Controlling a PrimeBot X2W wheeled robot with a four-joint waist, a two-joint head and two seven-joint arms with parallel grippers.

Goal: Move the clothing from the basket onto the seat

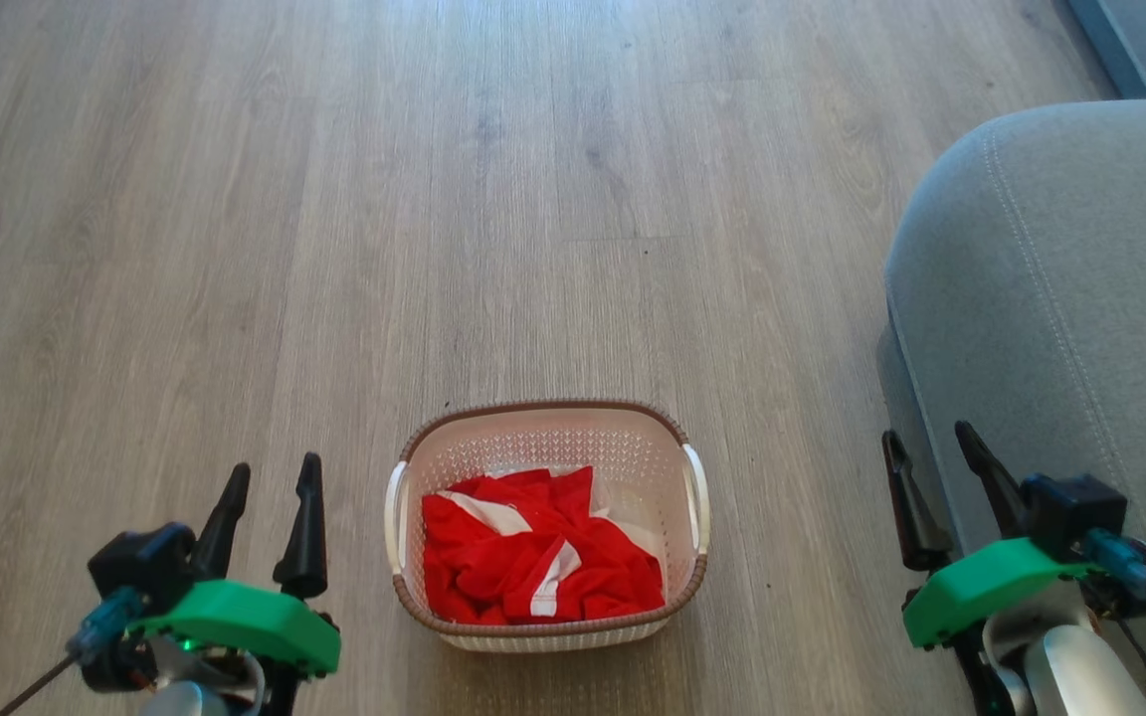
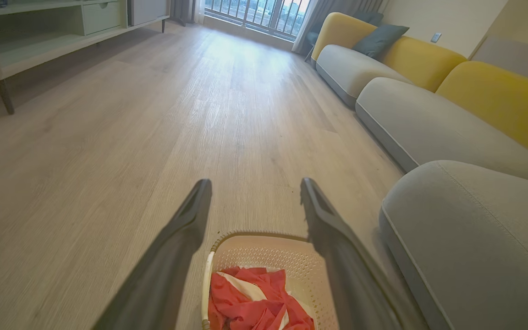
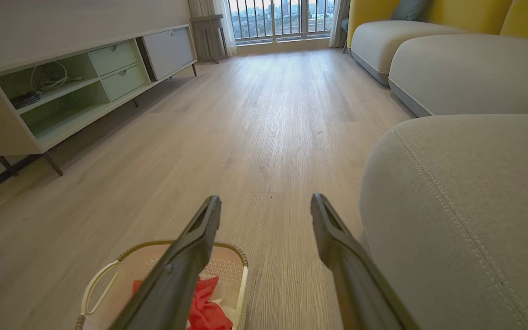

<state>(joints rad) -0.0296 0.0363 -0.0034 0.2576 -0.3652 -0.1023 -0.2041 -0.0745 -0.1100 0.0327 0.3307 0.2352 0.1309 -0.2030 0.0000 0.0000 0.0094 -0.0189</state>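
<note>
The clothing (image 1: pixel 523 557) is seen crumpled in the basket (image 1: pixel 543 406), between the two claws.
The left claw (image 1: pixel 276 463) is held empty over the wooden floor (image 1: pixel 434 199), its fingers parted a moderate way. The basket is set just to its right, the red and white clothing heaped in the bottom. Farther right, the right claw (image 1: pixel 925 431) is likewise parted and empty, and the grey seat (image 1: pixel 1060 298) is found just beyond it.

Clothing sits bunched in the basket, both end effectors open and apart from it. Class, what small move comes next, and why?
Probably swing the right end effector leftward over the basket and lower it, open, toward the clothing. The garment lies ungrasped, and that arm is beside the seat, away from the basket.
</note>
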